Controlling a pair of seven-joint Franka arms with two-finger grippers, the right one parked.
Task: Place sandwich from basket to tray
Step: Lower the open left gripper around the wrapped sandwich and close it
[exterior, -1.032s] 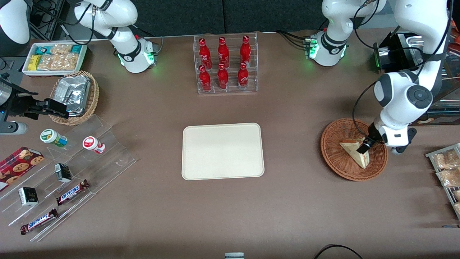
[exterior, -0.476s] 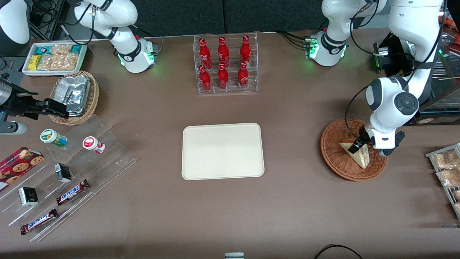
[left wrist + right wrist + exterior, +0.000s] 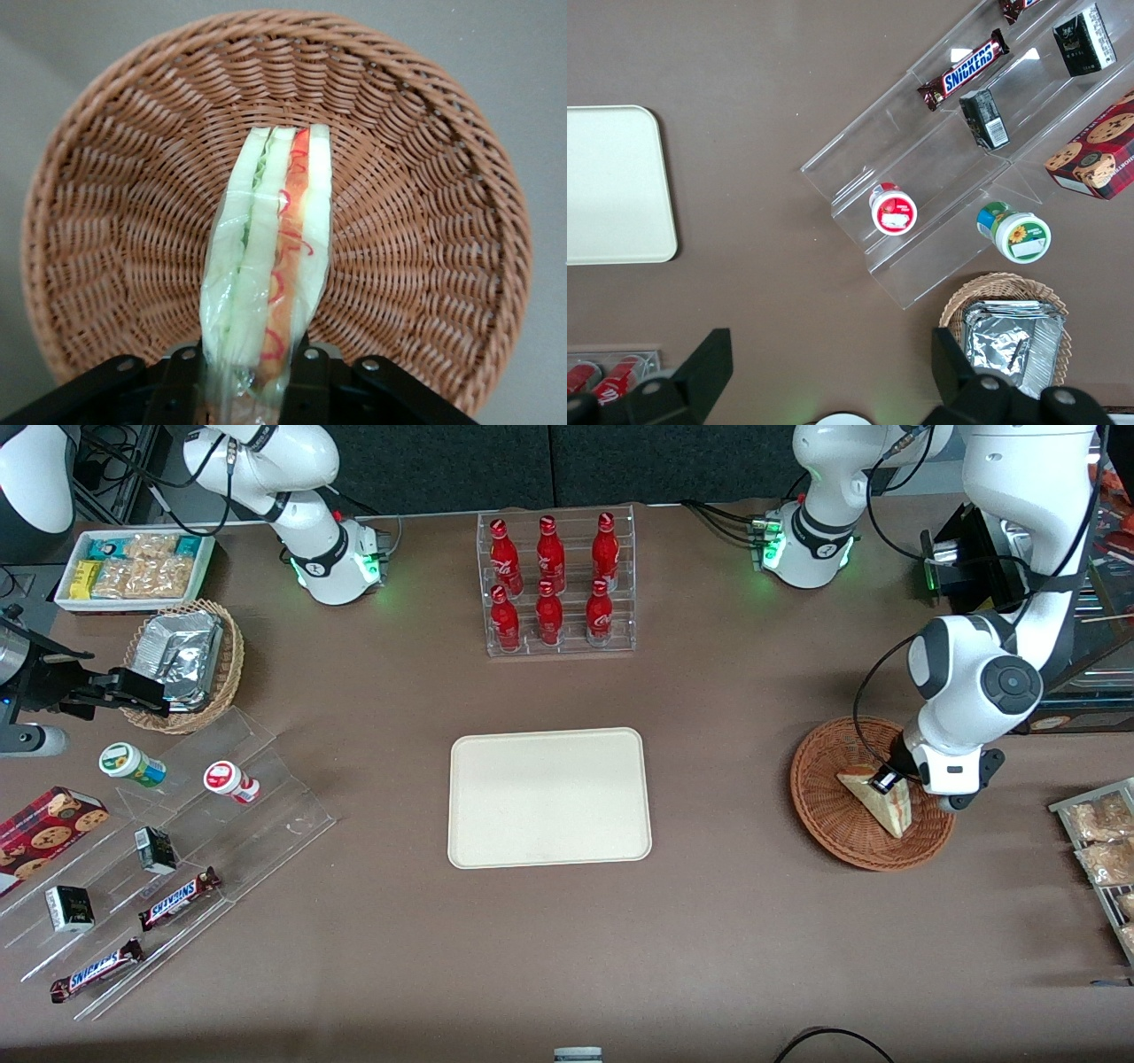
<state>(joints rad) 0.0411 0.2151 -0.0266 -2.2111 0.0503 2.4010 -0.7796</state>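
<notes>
My left claw (image 3: 252, 376) clenched on pale triangular bread sandwich (image 3: 266, 274) | wedge's long axis runs straight out from claw | over round reddish-brown wicker basket (image 3: 828, 828) | cream rectangular plastic tray (image 3: 549, 797) well apart, toward parked arm.

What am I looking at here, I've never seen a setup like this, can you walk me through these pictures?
These are two white robot arms at a brown table. One picture looks down at the whole table from the front; the other two come from cameras on the arms' wrists. The working arm's gripper is down in a reddish-brown wicker basket, its fingers closed on a wrapped triangular sandwich with red and green filling. Its wrist camera shows that up close. In the middle of the table lies a bare cream tray, where the sandwich should go. Around it are red bottles, chocolate bars and a foil packet.
</notes>
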